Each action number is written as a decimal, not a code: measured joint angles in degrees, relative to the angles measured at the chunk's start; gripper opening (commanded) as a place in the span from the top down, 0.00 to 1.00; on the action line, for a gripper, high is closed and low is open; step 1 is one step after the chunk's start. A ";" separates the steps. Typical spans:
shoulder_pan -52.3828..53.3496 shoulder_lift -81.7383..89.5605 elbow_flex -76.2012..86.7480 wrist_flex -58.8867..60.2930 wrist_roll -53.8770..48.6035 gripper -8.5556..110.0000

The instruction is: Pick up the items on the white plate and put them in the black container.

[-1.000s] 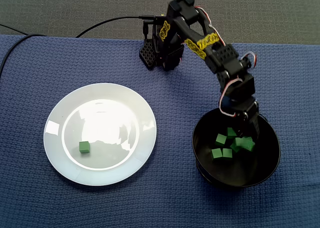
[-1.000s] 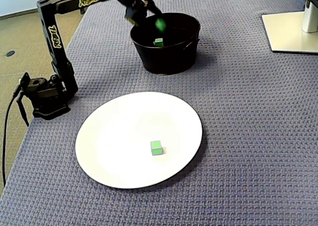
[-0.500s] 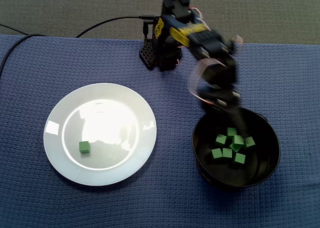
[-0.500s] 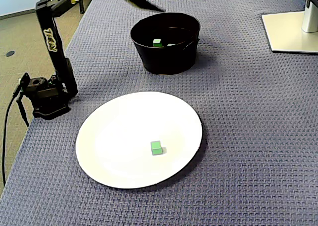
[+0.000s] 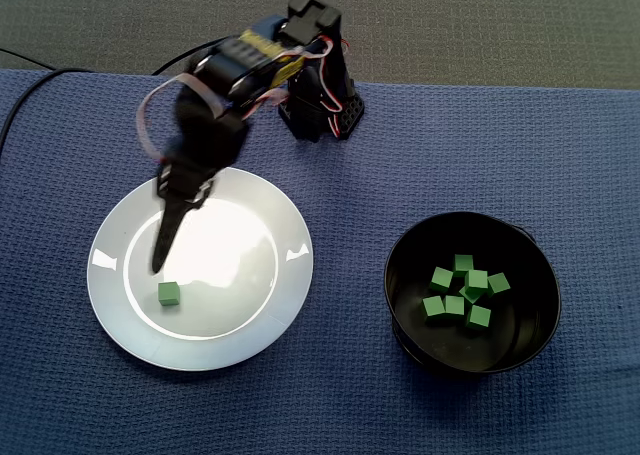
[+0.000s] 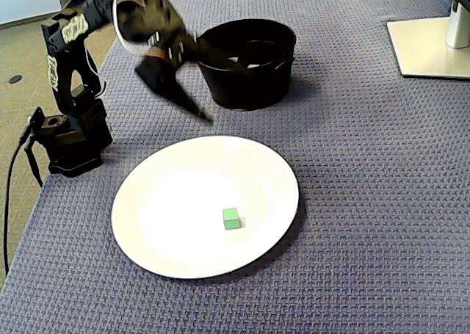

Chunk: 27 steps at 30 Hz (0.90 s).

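- Lying alone on the white plate (image 5: 250, 310) (image 6: 176, 194): one green cube (image 5: 169, 294) (image 6: 231, 218), in the plate's lower left part in one fixed view and right of its centre toward the near rim in the other.
- Hanging above the plate's left half in a fixed view: the tool (image 5: 158, 260), pointing down, tip just up and left of the cube without touching it.
- Caught in the other fixed view as a dark smear beyond the plate's far rim: the tool (image 6: 202, 114), clear of plate and cube.
- Impossible to tell whether wide or narrow: one slim spike in one fixed view, motion blur in the other; nothing seen between the fingers.
- Standing right of the plate, apart from it: a black container (image 5: 530, 320) (image 6: 250, 92), with a cluster of green cubes (image 5: 454, 305) on its floor.
- Spread beneath the plate, across the counter: a blue woven cloth (image 5: 400, 405) (image 6: 352, 202).
- Planted past the plate's far edge on the cloth: the arm base (image 5: 320, 115) (image 6: 70, 139), with a black cable (image 5: 30, 90) (image 6: 9, 202) trailing away.
- Far right of the plate, at the frame corner: a white stand foot (image 6: 429, 48).
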 measured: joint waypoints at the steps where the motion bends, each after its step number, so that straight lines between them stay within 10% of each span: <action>1: 0.70 -1.41 0.35 0.00 -1.93 0.61; 27: 3.87 -25.75 -0.44 3.08 -16.52 0.62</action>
